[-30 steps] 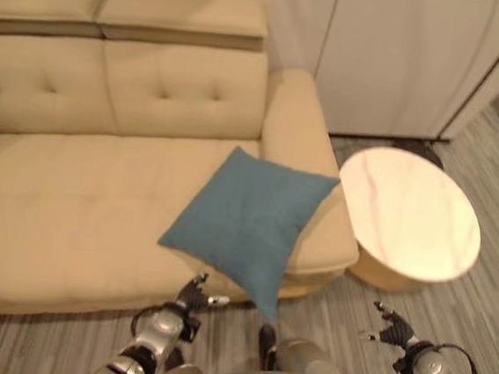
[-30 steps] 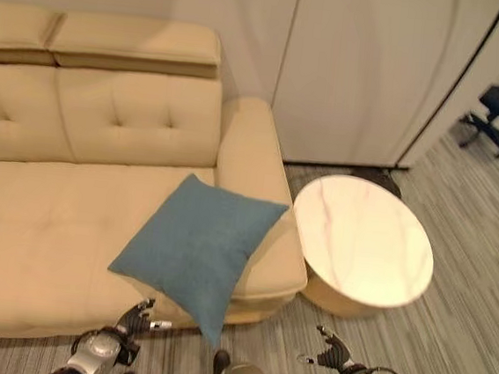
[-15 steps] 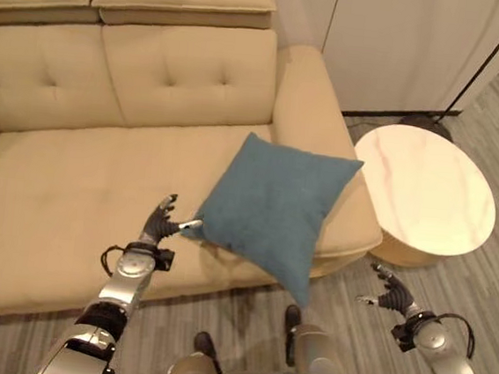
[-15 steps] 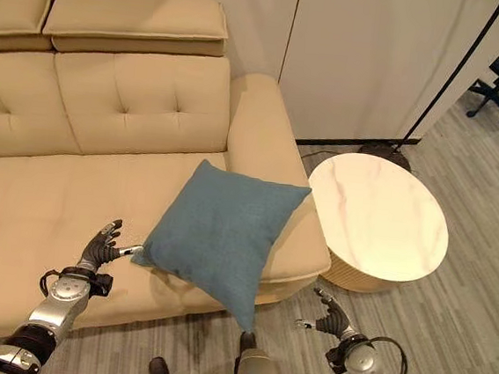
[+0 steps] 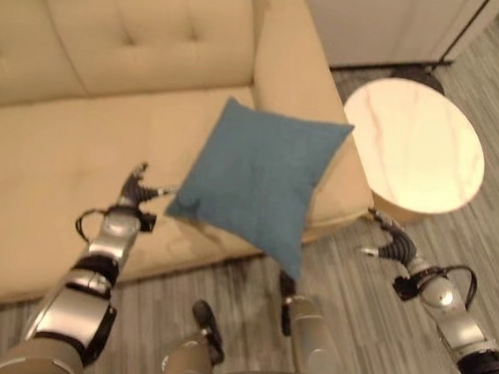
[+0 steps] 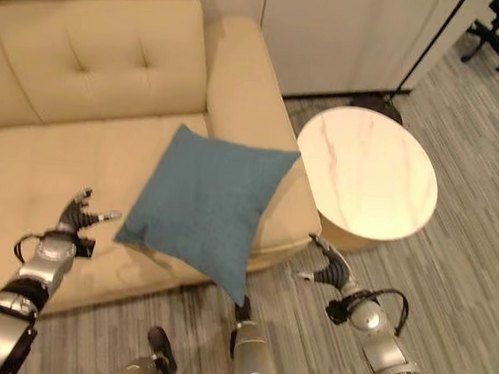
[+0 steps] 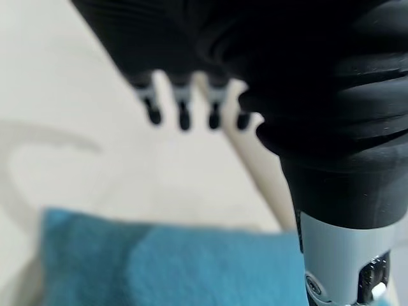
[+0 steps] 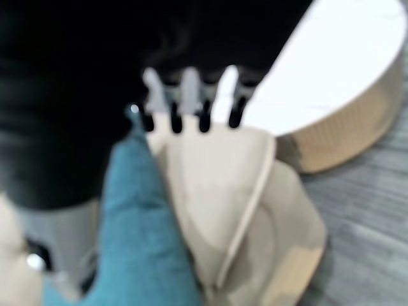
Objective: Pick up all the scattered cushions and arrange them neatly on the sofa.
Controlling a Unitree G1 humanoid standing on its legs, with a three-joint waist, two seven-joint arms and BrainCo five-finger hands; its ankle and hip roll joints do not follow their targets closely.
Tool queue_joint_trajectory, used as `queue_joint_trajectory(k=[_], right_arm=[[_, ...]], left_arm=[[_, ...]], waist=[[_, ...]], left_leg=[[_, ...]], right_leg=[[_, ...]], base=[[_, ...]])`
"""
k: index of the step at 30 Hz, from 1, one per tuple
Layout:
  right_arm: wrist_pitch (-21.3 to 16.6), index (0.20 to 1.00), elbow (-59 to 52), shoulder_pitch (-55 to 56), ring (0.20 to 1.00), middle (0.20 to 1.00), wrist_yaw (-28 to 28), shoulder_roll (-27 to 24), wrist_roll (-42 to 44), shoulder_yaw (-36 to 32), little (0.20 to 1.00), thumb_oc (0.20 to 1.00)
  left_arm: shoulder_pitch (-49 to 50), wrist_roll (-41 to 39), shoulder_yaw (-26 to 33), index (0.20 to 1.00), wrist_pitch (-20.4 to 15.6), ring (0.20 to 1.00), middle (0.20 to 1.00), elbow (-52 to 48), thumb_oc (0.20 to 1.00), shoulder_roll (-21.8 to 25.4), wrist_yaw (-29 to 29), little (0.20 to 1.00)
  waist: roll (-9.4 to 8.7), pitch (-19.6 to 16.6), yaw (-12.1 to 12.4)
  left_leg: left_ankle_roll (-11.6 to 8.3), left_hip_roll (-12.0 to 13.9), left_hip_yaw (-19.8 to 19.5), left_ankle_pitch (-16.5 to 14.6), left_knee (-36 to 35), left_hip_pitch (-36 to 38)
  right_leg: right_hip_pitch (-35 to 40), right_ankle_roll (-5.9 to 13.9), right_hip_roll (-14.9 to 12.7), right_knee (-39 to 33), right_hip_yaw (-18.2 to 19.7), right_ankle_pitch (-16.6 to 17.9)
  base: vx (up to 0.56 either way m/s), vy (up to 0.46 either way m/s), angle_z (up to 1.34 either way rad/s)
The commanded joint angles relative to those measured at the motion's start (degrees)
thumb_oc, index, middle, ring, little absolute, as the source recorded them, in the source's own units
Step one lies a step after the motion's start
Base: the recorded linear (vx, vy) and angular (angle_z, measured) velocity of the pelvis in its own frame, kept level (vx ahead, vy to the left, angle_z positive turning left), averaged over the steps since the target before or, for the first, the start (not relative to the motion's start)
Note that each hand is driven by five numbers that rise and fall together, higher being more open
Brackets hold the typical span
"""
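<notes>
L hand (image 5: 134, 195) is reaching further out, now just beside the blue cushion's (image 5: 259, 177) near corner, fingers apart; R hand (image 5: 391, 245), fingers apart too, is hanging farther off by the round table (image 5: 413, 141).

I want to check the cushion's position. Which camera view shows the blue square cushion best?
The right eye view: the whole blue square cushion shows, on the beige sofa seat, one corner overhanging the front edge. The left eye view shows it blurrier; the wrist views show just parts.
</notes>
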Motion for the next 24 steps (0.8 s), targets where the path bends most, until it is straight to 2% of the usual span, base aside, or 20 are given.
queue_joint_trajectory(k=[1,2,9,16,22,24], right_arm=[[-3.5,1.000,-1.7,-0.7,1.000,1.000,-2.5,-0.7,2.6,-0.3,1.000,1.000],[-4.1,1.000,-2.8,-2.7,1.000,1.000,-3.4,-0.7,3.3,0.2,1.000,1.000],[-5.7,1.000,-5.9,-8.4,1.000,1.000,-6.1,-0.7,5.4,0.2,1.000,1.000],[-6.4,1.000,-7.1,-10.0,1.000,1.000,-6.8,-1.2,5.2,0.7,1.000,1.000],[-6.1,1.000,-8.7,-9.5,1.000,1.000,-6.5,-1.5,5.2,0.7,1.000,1.000],[-5.9,1.000,-9.1,-9.1,1.000,1.000,-6.1,-0.6,5.0,1.4,1.000,1.000]], left_arm=[[-2.8,0.0,0.0,1.000,-2.1,1.000,1.000,0.0,1.000,4.2,2.0,1.000],[-5.7,0.0,-0.9,1.000,-1.9,1.000,1.000,1.7,1.000,4.9,2.1,1.000],[-14.8,1.3,-5.7,1.000,-1.3,1.000,1.000,4.5,1.000,7.6,2.2,1.000],[-18.0,1.4,-6.1,1.000,-1.0,1.000,1.000,6.0,1.000,9.4,2.7,1.000],[-17.7,-0.1,-5.7,1.000,-0.8,1.000,1.000,6.0,1.000,8.2,2.3,1.000],[-15.9,-1.6,-4.8,1.000,-0.6,1.000,1.000,5.7,1.000,5.9,2.2,1.000]], waist=[[-2.37,-0.8,0.1],[-1.94,-0.5,0.0],[-2.33,0.5,-1.0],[-2.85,1.0,-1.2],[-3.05,1.1,-1.6],[-3.46,1.3,-1.9]], left_leg=[[-4.85,6.6,-2.2,-5.8,11.5,-4.2],[-5.54,7.2,-2.9,-7.4,12.1,-5.5],[-5.58,7.9,-3.7,-8.5,15.6,-13.5],[-5.39,8.9,-3.7,-9.7,18.4,-17.1],[-5.29,9.2,-4.3,-10.5,20.2,-19.7],[-5.26,9.5,-4.3,-10.8,20.8,-20.7]], right_leg=[[3.6,7.34,-7.2,-8.1,2.4,4.7],[2.5,7.71,-6.8,-8.1,2.6,4.1],[-3.8,8.12,-6.4,-8.8,3.3,6.1],[-7.4,8.38,-6.2,-9.1,4.1,6.9],[-9.9,8.43,-6.2,-8.7,4.4,7.3],[-10.9,8.39,-5.8,-8.6,4.5,7.3]], base=[[0.07,0.065,0.01],[0.06,0.061,-0.05],[0.00,0.042,-0.05],[0.01,0.033,-0.06],[0.01,0.017,-0.04],[0.03,0.019,-0.06]])
